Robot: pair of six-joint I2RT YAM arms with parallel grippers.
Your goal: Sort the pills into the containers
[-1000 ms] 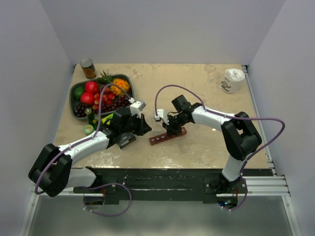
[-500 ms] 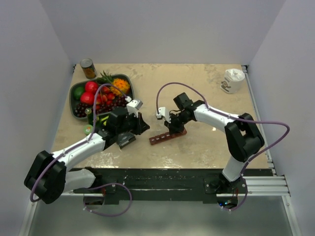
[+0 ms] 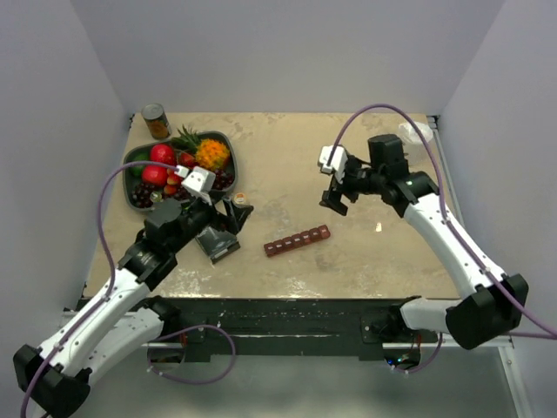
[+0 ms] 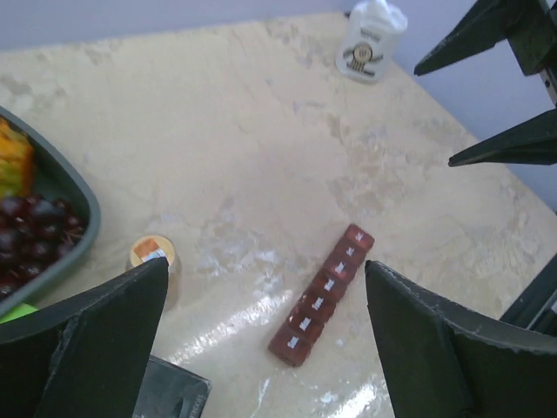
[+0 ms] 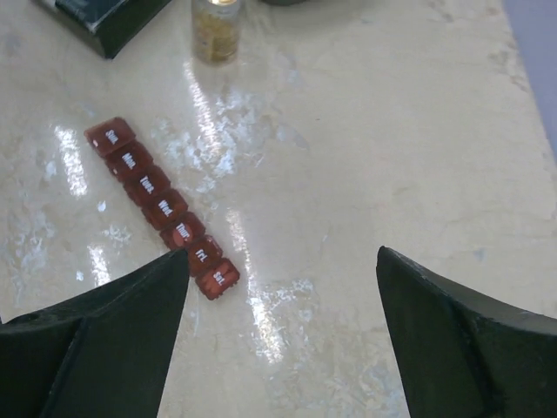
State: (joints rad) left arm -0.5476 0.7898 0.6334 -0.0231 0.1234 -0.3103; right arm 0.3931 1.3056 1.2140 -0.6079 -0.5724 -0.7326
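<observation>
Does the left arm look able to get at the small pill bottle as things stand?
Probably yes: the left hand is open and the pill bottle stands upright close ahead, a little off to its left, with nothing between them.

A tin can [image 3: 156, 122] stands just behind the fruit bowl [image 3: 129, 167]; a white cup [image 4: 370, 43] stands well apart.

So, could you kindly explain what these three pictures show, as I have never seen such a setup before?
These are two robot arms bolted to a table. One picture looks down from above; the other two come from cameras on each wrist. The left gripper and right gripper are both open, holding nothing. On the table lie a dark red pill organiser, a small pill bottle, a fruit bowl, a tin can, a white cup and a dark box.
</observation>
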